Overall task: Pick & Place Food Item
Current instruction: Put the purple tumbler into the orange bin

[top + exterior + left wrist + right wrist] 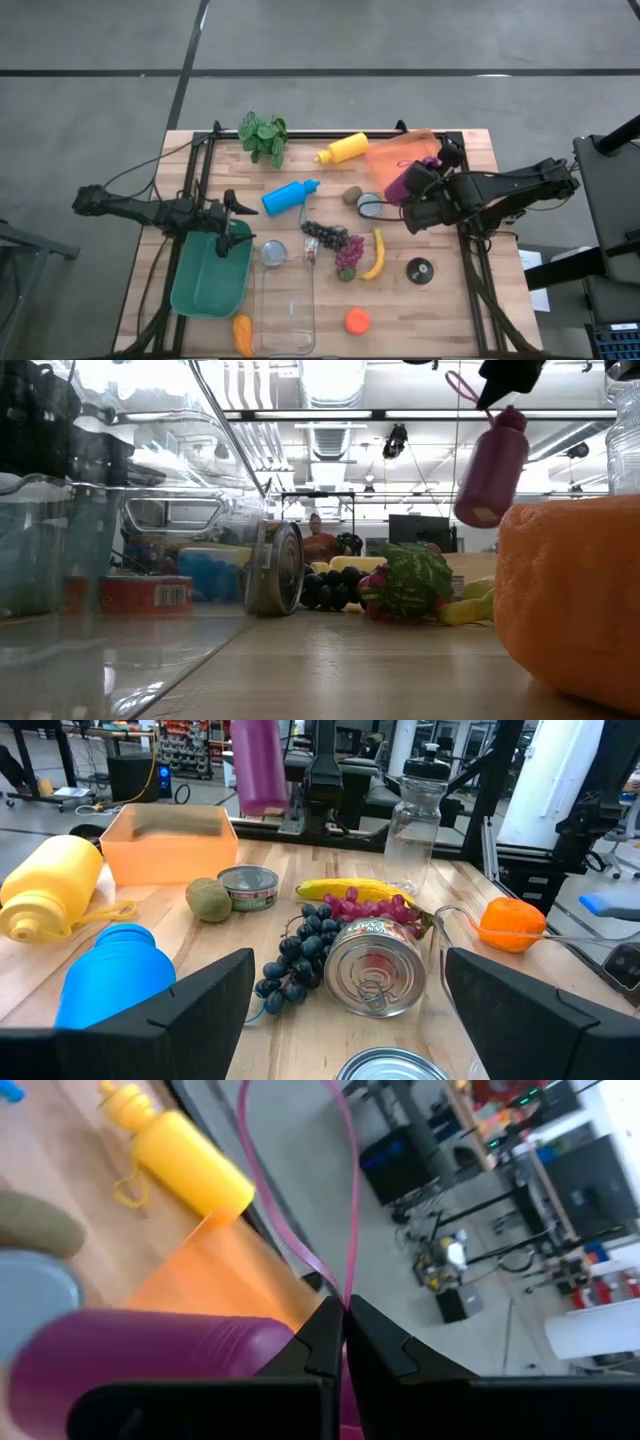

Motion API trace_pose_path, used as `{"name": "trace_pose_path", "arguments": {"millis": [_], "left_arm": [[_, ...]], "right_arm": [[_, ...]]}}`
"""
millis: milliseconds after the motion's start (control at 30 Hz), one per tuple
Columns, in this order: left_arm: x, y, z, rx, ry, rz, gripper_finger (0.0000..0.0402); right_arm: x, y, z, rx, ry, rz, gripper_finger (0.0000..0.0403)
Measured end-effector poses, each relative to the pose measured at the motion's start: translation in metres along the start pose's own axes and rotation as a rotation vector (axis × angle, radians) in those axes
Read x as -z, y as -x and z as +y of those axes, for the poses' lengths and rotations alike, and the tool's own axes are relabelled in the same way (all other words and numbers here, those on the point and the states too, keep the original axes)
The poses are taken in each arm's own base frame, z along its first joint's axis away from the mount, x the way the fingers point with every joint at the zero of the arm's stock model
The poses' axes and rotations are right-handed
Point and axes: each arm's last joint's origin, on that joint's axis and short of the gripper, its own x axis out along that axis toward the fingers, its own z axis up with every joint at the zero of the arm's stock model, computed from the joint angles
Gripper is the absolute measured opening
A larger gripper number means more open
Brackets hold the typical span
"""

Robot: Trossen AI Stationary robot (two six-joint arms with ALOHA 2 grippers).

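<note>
1. purple bottle (492, 468), hanging in the air by its pink loop (335, 1200), pinched in the right gripper (343, 1323) for a clean lift, above the orange bin (398, 157)
2. left gripper (345, 1010) spread wide, idle over the green bin (205, 283)
3. wooden table (450, 300) strewn with grapes (330, 236), banana (377, 254), cans
4. beyond, workshop racks and benches

Right end effector (422, 200) raised, fingers pinched, left end effector (236, 222) spread
</note>
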Motion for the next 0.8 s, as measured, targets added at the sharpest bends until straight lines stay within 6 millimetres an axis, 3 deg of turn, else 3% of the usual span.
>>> {"name": "trace_pose_path", "arguments": {"millis": [200,567,800], "left_arm": [[0.000,0.000,0.000,0.000,0.000,0.000,0.0336],[0.000,0.000,0.000,0.000,0.000,0.000,0.0336],[0.000,0.000,0.000,0.000,0.000,0.000,0.0336]], "right_arm": [[-0.001,-0.008,-0.006,0.034,0.026,0.022,0.0008],[-0.006,-0.040,-0.022,0.152,0.022,0.140,0.0008],[-0.016,-0.063,-0.018,0.175,0.049,0.176,0.0008]]}}
